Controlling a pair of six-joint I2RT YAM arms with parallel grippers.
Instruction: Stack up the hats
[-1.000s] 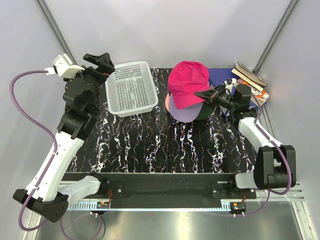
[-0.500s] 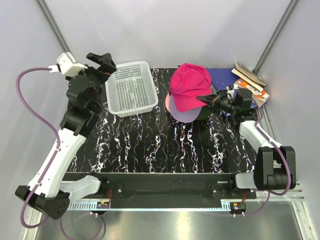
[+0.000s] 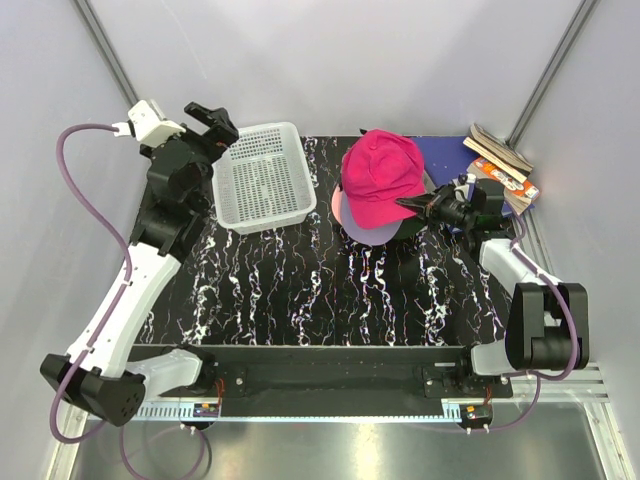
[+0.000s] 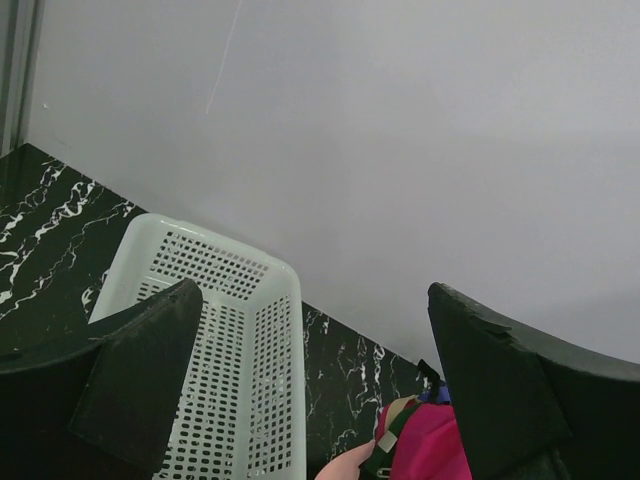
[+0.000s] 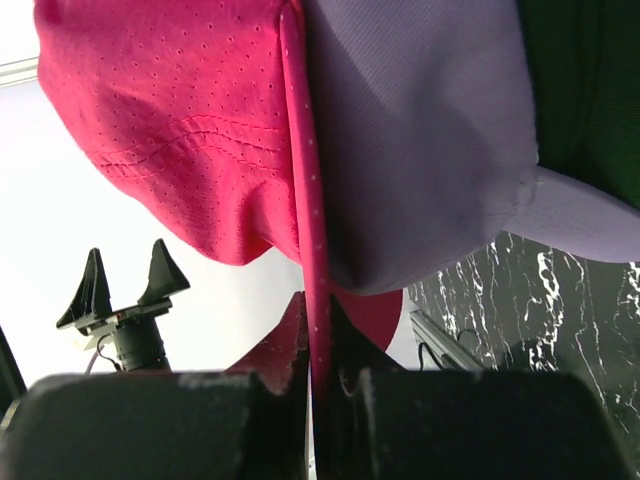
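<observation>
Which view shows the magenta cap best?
Top external: the magenta cap shows nearly whole from above. Right wrist gives only a close-up of fabric and the edge clamped by the right pincer; left wrist catches a sliver at its bottom edge.

Hats [image 3: 378,175]: four visible (magenta, lavender, pink, dark green). Basket [image 3: 262,178]: one. Arms [image 3: 120,300]: two.

Magenta hat [image 3: 380,172] hides most of the lavender hat [image 3: 365,232] (dark green hat [image 5: 585,90] barely shows).
</observation>
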